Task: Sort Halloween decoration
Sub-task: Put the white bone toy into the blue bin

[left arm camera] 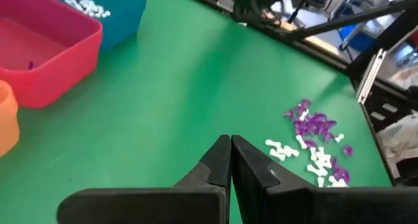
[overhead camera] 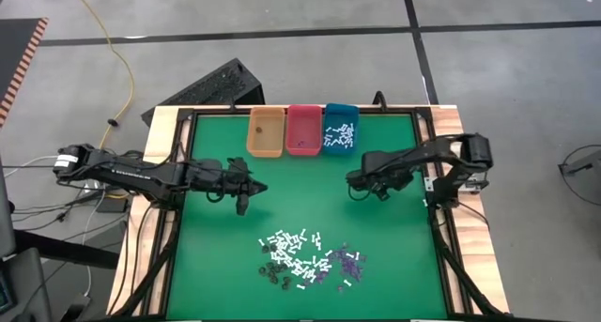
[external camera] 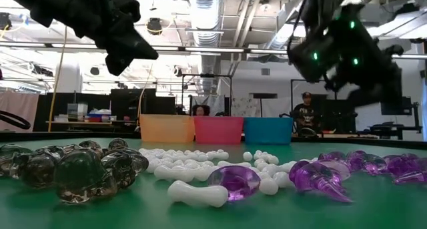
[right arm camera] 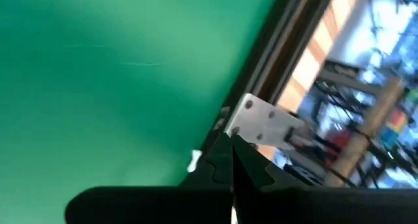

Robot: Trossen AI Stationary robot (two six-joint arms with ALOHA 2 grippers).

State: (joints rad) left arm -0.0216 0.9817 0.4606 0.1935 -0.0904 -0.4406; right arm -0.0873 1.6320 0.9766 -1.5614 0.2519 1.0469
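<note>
**Q:** Which parts of the scene are hidden, cut off or unclear?

**A:** In the high view, the dark brown-black plastic bits (overhead camera: 273,271) at the lower centre of the green table mat (overhead camera: 216,256) are too small to tell apart. The orange rectangular plastic bin (overhead camera: 265,132) holds one dark piece; the pink rectangular bin (overhead camera: 303,130) shows one dark speck, and the teal rectangular bin (overhead camera: 339,129) holds white pieces. In my right wrist view the table's edge frame is blurred.

**Q:** How do your end effectors stand, and where are the decorations?

**A:** My left gripper (left arm camera: 230,145), at centre left in the high view, has its fingers pressed together on nothing, above bare mat. My right gripper (overhead camera: 358,191), at centre right, is likewise closed and empty. The white short plastic sticks (overhead camera: 293,248) and purple plastic bits (overhead camera: 344,261) lie heaped at lower centre, well apart from both grippers.
</note>
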